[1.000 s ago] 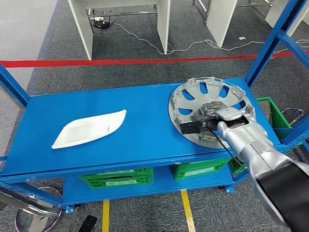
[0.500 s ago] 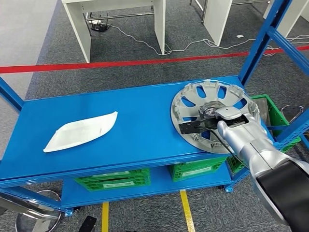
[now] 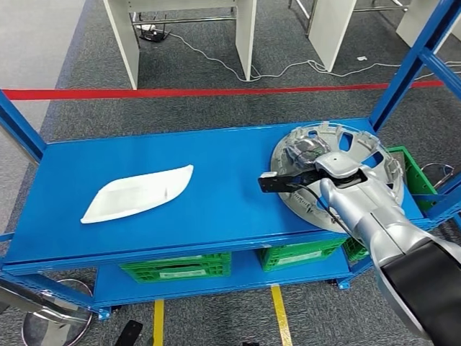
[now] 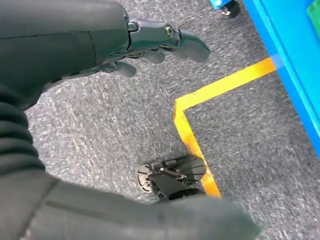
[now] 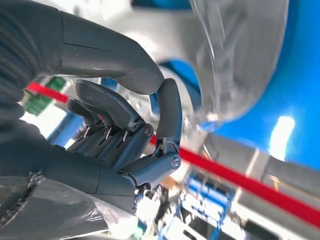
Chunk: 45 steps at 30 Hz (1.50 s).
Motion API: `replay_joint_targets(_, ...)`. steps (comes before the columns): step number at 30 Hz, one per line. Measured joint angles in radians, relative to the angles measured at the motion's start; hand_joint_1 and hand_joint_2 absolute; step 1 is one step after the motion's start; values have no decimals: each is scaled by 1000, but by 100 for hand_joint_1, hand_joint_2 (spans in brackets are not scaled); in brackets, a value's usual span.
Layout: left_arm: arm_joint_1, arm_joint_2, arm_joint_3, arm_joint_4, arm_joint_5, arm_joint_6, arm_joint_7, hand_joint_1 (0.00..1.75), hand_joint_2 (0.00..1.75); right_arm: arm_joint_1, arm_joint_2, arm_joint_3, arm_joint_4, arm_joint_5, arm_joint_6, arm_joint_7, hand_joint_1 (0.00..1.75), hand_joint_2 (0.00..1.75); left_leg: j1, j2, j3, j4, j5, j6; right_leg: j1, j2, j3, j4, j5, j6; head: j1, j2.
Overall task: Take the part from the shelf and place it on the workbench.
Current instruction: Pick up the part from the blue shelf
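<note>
At the right of the frame, on the blue shelf (image 3: 217, 180), the right hand (image 3: 307, 176) is over the silver wheel cover (image 3: 380, 169), one edge tipped up; it could slip from the hold or catch the blue upright (image 3: 405, 61) close beside. Open room lies leftward, toward the white part (image 3: 136, 193); the left hand (image 4: 162, 42) hangs loose, fingers apart

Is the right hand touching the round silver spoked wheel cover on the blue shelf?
Cannot tell. In the head view the right hand overlaps the wheel cover; the blurred right wrist view shows no clear contact.
</note>
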<state>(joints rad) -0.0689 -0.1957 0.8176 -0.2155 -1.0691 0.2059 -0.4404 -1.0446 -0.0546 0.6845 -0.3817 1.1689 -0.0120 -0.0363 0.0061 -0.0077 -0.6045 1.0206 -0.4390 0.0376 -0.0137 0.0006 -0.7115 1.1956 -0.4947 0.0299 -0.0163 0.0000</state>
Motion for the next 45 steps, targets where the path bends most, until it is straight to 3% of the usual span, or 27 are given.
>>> replay_joint_targets(2,-2,0,1,0,1,-20,-12,0,175,-8,1,5,-19,3,-10,-8,175,175,-4,0,0,3,-4,-7,2,0,68,-127,45,-6,-1,0)
replay_joint_targets(3,-3,0,3,0,5,-32,-17,0,175,-10,1,9,-28,4,-14,-10,175,175,-5,0,-1,4,-5,-11,4,1,86,-161,50,-8,-1,0)
replay_joint_targets(7,-5,2,17,0,24,-40,-22,0,175,-10,2,22,-59,3,-26,-11,175,175,-5,0,-8,19,-17,-29,1,2,95,-176,45,-21,-2,0)
replay_joint_targets(9,-7,2,23,0,28,-10,-10,0,175,-10,2,29,-78,-1,-38,-10,175,175,-3,1,-41,99,-65,-42,-4,1,99,-178,45,-30,-5,0)
replay_joint_targets(11,-9,2,28,0,32,12,1,0,175,-7,2,38,-98,-4,-55,-8,175,175,-1,1,-101,230,-123,-49,-4,2,101,-178,42,-34,-8,0)
replay_joint_targets(12,-9,2,31,0,34,18,6,0,175,-3,2,42,-109,-5,-65,-7,175,175,0,1,-123,277,-135,-50,-4,2,103,-178,41,-35,-7,0)
replay_joint_targets(13,-9,2,34,0,35,23,11,0,175,1,2,45,-121,-6,-78,-5,175,175,0,2,-132,289,-127,-50,-4,3,105,-177,40,-35,-7,0)
replay_joint_targets(14,-9,2,38,0,36,27,15,0,175,4,1,48,-135,-6,-92,-3,175,175,0,2,-122,262,-99,-49,-4,4,107,-177,38,-34,-7,0)
replay_joint_targets(16,-8,2,42,0,34,36,21,0,175,6,-2,53,-171,-6,-132,6,175,175,0,1,-67,134,-23,-42,-3,6,112,-176,34,-31,-7,0)
replay_joint_targets(18,-9,1,45,0,32,43,25,0,175,7,-9,56,-211,-6,-167,16,175,175,-3,1,-22,33,10,-34,0,8,112,-175,31,-25,-7,0)
replay_joint_targets(21,-8,-1,47,0,30,52,31,0,175,14,-25,61,-269,-2,-193,26,175,175,-4,1,-14,8,4,-22,2,8,108,-176,30,-11,-6,0)
replay_joint_targets(23,-7,-3,48,0,27,59,32,0,175,19,-40,64,-311,2,-210,32,175,175,-1,2,-11,2,7,-12,1,7,92,-150,9,-1,-5,0)
replay_joint_targets(26,-10,-5,49,0,22,68,32,0,175,26,-58,67,-368,6,-220,33,175,175,1,4,-10,-1,7,-1,1,6,3,31,-76,6,-2,0)
replay_joint_targets(27,-10,-6,49,0,22,70,32,0,175,32,-63,68,-383,7,-219,33,175,175,0,5,-9,-1,6,0,1,5,-27,89,-93,6,-3,0)
replay_joint_targets(28,-10,-7,49,0,21,72,32,0,175,38,-68,68,-396,8,-216,33,175,175,0,4,-9,-1,6,1,1,5,-41,114,-91,6,-2,0)
replay_joint_targets(29,-10,-7,49,0,20,72,31,0,175,42,-73,68,-406,8,-213,34,175,175,0,3,-8,-1,6,1,1,5,-37,99,-70,5,-2,0)
replay_joint_targets(31,-10,-9,49,0,18,72,26,0,175,45,-80,68,-423,8,-207,38,175,175,0,2,-5,0,4,-2,1,4,21,-30,2,-1,-2,0)
replay_joint_targets(33,-11,-11,49,0,16,71,21,0,175,44,-84,68,-435,9,-204,43,175,175,-4,1,-6,4,1,-10,3,4,82,-148,40,-6,-3,0)
replay_joint_targets(36,-11,-11,49,0,19,53,12,0,175,49,-87,68,-442,8,-194,47,175,175,-6,0,-10,6,2,-23,5,6,99,-175,40,-16,-4,0)
replay_joint_targets(38,-10,-11,51,0,28,16,-5,0,175,51,-91,68,-440,2,-173,49,175,175,-5,1,-18,29,-17,-34,2,5,100,-177,42,-26,-6,0)
replay_joint_targets(39,-10,-10,53,0,32,-3,-14,0,175,51,-92,68,-435,-3,-162,47,131,175,-3,2,-34,66,-40,-39,-1,5,102,-179,43,-30,-8,0)
replay_joint_targets(42,-8,-11,55,0,36,-28,-25,0,175,57,-94,69,-404,-21,-134,41,0,175,1,3,-116,253,-122,-50,-1,4,103,-179,42,-36,-11,0)
replay_joint_targets(43,-6,-12,56,0,39,-30,-27,0,175,60,-96,69,-390,-28,-125,36,0,175,1,3,-132,286,-127,-51,-1,4,103,-178,42,-36,-12,0)
replay_joint_targets(44,-4,-13,58,0,43,-29,-28,0,175,62,-98,68,-375,-37,-113,31,0,175,1,3,-130,281,-112,-50,-1,5,104,-178,41,-36,-12,0)
replay_joint_targets(45,-3,-14,62,0,49,-23,-28,0,175,63,-102,68,-360,-46,-100,24,0,175,1,3,-111,239,-80,-47,-1,5,105,-178,41,-35,-12,0)
